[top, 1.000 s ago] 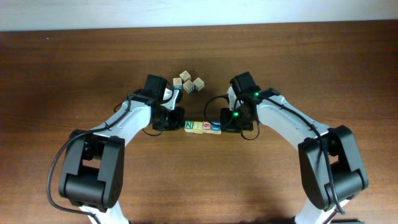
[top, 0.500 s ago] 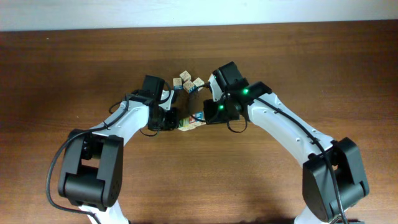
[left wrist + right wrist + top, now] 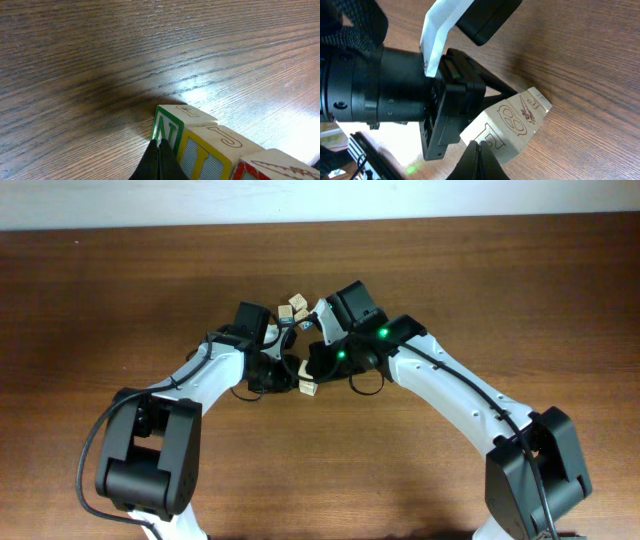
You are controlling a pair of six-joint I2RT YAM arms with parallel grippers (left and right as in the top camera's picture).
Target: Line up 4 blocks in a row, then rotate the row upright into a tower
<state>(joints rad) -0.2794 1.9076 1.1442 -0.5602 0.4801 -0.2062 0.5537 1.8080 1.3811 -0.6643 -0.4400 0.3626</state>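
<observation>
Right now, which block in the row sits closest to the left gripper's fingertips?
The green-lettered block at the row's end, right at the shut left gripper; the yellow block and red block lie beyond it.

Robotics lab, wooden table [image 3: 520, 280], two white robot arms [image 3: 450, 383]

Seen from overhead across a dark brown table [image 3: 100, 290] of streaked wood grain, edged at the far side by a pale strip [image 3: 320, 202], perhaps a wall or floor, with a bright patch of glare [image 3: 200, 92] on the polished surface in the left wrist view.
</observation>
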